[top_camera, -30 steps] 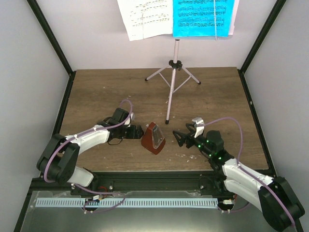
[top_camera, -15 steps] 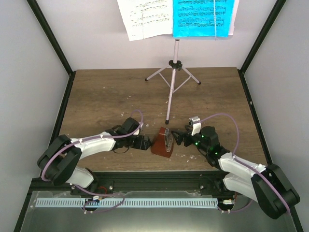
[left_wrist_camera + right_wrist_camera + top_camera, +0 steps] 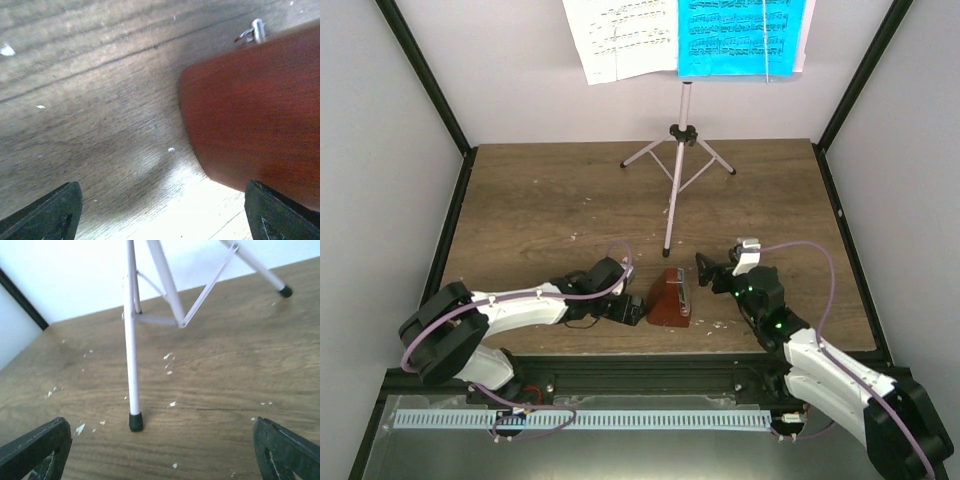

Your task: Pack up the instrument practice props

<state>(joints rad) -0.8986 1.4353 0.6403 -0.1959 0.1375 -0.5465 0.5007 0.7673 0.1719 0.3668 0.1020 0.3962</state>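
The brown metronome [image 3: 670, 298] sits near the front edge of the desk [image 3: 520, 200], between both hands. The left hand [image 3: 636, 310] is released, spread wide just beside it without gripping. The right hand [image 3: 706, 270], equally spread and holding nothing, faces the near leg of the pink music stand [image 3: 672, 190] standing farther back.

White shells and black joints make up the left arm [image 3: 520, 305] and the matching right arm [image 3: 830, 365]; each trails 1 looped purple cable [image 3: 800, 245]. Small green lights [image 3: 756, 292] dot the right arm's black wrist. The fingers [image 3: 47, 212] are matte black wedges
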